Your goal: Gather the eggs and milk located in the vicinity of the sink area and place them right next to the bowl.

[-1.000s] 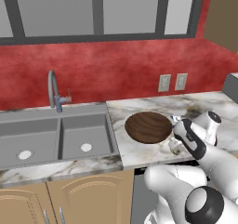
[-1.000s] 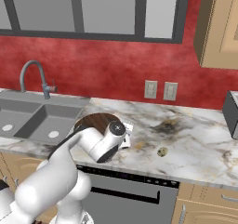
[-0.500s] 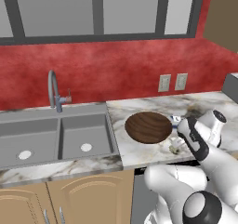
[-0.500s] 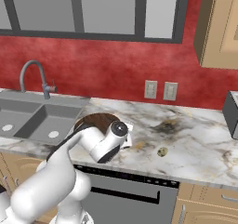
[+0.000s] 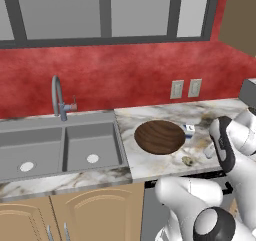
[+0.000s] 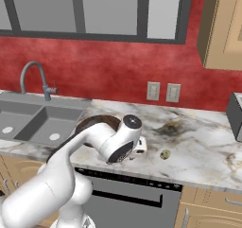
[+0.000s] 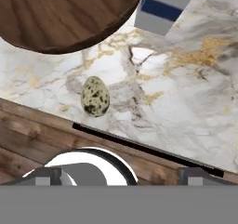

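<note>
Eggs, entry one: we record one small speckled egg (image 7: 95, 96) lying on its side on the marble counter (image 7: 186, 107), just beside the wooden bowl (image 7: 65, 14) and not touching it; in the left base view the same egg (image 5: 188, 160) sits near the counter's front edge, below and to the right of the bowl (image 5: 159, 136). We judge it very light, rigid but brittle, smooth and curved, so inclined to roll or squirt out of a pinch; we would take it across its short middle, fingers either side of the widest part, with gentle closing. Milk carton (image 7: 163, 7), white with a blue stripe: it stands close against the bowl's rim on the far side of the egg, though we cannot tell whether the two touch. We judge it light, box-stiff with slightly yielding walls, best held on two flat opposite faces at mid-height. Gripper (image 7: 118, 174): its fingertips (image 7: 46, 174) stand wide apart at the bottom of the hand view, holding nothing, hanging above the counter edge with the egg ahead of them. Sink (image 5: 60, 147), with its curved faucet (image 5: 59, 97), lies well apart to the left. We see two eggs; the second one is on the counter well to the right of the bowl.
</note>
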Tool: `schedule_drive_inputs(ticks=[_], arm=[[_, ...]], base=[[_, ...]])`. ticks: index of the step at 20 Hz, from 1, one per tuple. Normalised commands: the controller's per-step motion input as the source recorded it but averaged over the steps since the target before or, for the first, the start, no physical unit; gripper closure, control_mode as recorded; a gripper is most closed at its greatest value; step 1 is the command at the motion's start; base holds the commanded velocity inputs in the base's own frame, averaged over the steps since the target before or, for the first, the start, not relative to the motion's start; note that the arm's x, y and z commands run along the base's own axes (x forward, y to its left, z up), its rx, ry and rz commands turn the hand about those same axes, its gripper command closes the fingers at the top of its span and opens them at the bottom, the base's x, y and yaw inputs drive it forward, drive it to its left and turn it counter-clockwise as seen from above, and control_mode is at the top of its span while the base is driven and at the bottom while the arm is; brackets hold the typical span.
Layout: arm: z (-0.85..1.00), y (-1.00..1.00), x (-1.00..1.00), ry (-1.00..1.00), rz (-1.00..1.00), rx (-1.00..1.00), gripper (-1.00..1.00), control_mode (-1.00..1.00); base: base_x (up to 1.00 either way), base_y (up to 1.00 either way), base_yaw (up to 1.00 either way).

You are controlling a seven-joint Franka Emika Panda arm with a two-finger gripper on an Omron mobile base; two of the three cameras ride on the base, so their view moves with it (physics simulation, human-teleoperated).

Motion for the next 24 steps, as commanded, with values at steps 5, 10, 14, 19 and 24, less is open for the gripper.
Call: schedule_drive_inputs(ticks=[5,10,14,19,24], arm=[[0.12,-1.0,0.09,0.27,-0.4,-0.04,-1.0,-1.0],[0.02,-0.75,0.23,0.18,-0.33,0.08,-1.0,-1.0],[0.0,-0.04,0.34,0.01,-0.02,0.01,-1.0,-1.0],[0.01,-0.19,0.12,0.0,0.0,0.04,-1.0,-1.0],[0.0,-0.13,0.05,0.01,0.0,-0.01,-1.0,-1.0]], base=[[0.0,0.0,0.0],[0.0,0.0,0.0],[0.0,0.0,0.0],[0.0,0.0,0.0],[0.0,0.0,0.0]])
